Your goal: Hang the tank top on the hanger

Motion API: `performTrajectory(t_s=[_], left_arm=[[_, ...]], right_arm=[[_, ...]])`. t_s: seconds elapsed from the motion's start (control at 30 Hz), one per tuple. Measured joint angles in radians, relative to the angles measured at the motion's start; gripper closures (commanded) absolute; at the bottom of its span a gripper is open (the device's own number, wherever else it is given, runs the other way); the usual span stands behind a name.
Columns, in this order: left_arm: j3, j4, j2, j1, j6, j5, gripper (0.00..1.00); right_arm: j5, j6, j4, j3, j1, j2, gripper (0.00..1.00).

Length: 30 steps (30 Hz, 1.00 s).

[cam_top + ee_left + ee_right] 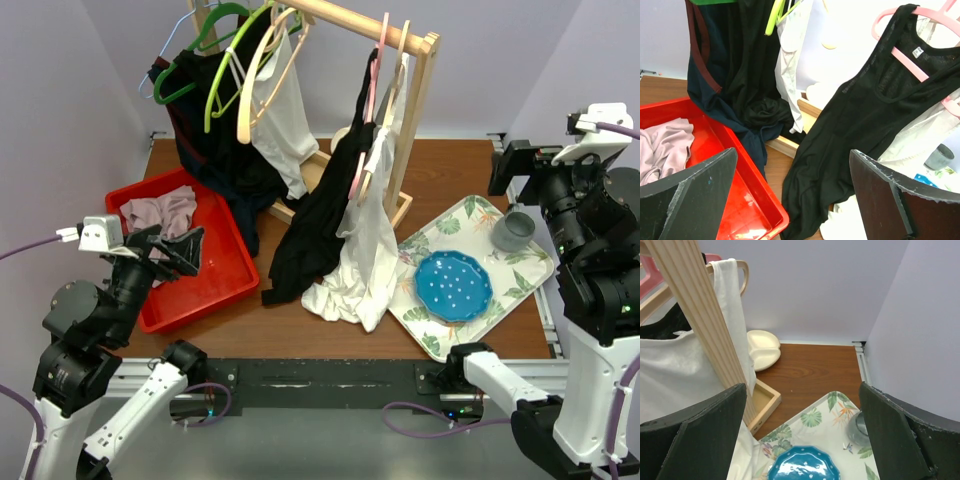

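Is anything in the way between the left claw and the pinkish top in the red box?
No, nothing visible is in the way. The tank top lies bunched and uncovered in the far corner of the red bin. The open left gripper hangs over the bin well above the tank top, with only air between them.

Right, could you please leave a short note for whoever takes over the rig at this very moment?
Left gripper: open, empty, over the bin, well above the tank top.
Right gripper: open, empty, raised near the tray.
Tank top: crumpled in the bin.
Hanger: on the rack, among other hangers.
Done: nothing yet.
Left: grasp the tank top, fetch the hanger, fit the tank top onto it.
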Motion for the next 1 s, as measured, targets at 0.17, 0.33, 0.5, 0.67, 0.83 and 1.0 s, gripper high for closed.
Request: performTrajectory(t_s=[0.17, 0.33, 0.5, 0.67, 0.83, 1.0], left_arm=[[-0.005, 0.004, 0.002, 0.0, -0.001, -0.002, 0.0], [-0.051, 0.013, 0.008, 0.0, -0.013, -0.014, 0.0], [-0.111, 0.039, 0.049, 0.0, -0.035, -0.04, 0.0], [-0.2, 0.091, 0.131, 0.0, -0.085, -0.077, 0.0], [-0.285, 0.161, 0.267, 0.04, -0.158, -0.073, 0.0], [-0.391, 0.249, 0.37, 0.336, -0.232, 0.05, 0.05]], right_arm=[[-0.028, -0.001, -0.002, 0.019, -0.001, 0.012, 0.01], [-0.08, -0.014, -0.005, 0.027, 0.0, 0.023, 0.01], [-0.166, -0.098, -0.015, 0.024, -0.001, 0.03, 0.02], [-0.293, -0.212, -0.033, -0.102, -0.001, 0.011, 0.01], [-0.387, -0.258, 0.014, -0.415, -0.005, -0.04, 0.01], [-0.439, -0.254, 0.077, -0.666, -0.012, -0.072, 0.02]])
